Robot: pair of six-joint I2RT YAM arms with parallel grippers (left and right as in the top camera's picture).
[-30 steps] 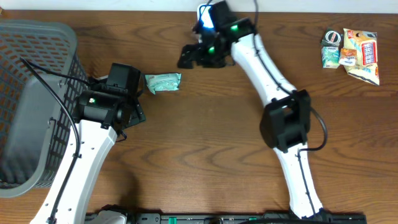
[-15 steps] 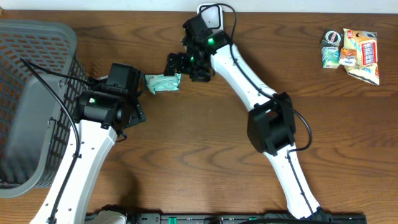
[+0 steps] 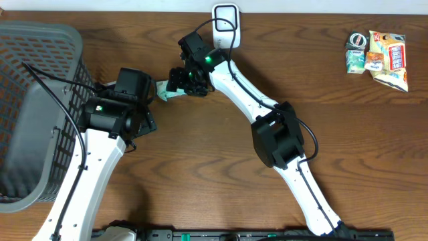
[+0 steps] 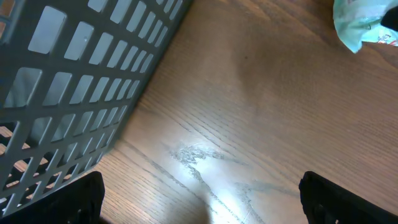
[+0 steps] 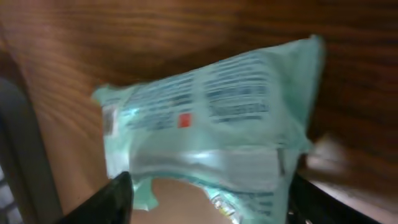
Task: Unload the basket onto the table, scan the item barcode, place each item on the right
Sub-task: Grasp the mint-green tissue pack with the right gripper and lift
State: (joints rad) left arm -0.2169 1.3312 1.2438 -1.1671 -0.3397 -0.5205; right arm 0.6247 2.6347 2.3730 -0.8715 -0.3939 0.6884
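A pale green packet [image 5: 211, 118] with printed text lies on the wooden table [image 3: 221, 154]. In the overhead view only its left end [image 3: 162, 93] shows, under my right gripper [image 3: 176, 82]. In the right wrist view the right gripper [image 5: 211, 200] straddles the packet, one dark finger at each end, close to or touching it. Whether they press on it does not show. My left gripper [image 4: 202, 202] stands open over bare wood, just left of the packet [image 4: 364, 25]. A white scanner [image 3: 226, 16] stands at the table's far edge.
A large grey mesh basket [image 3: 33, 100] fills the left side, and its wall [image 4: 74, 93] runs close to the left gripper [image 3: 134, 100]. A pile of snack packets [image 3: 378, 53] lies at the far right.
The right arm swung left from the scanner to the green packet and lowered its gripper over it, its jaws narrowing. The left arm has not moved.
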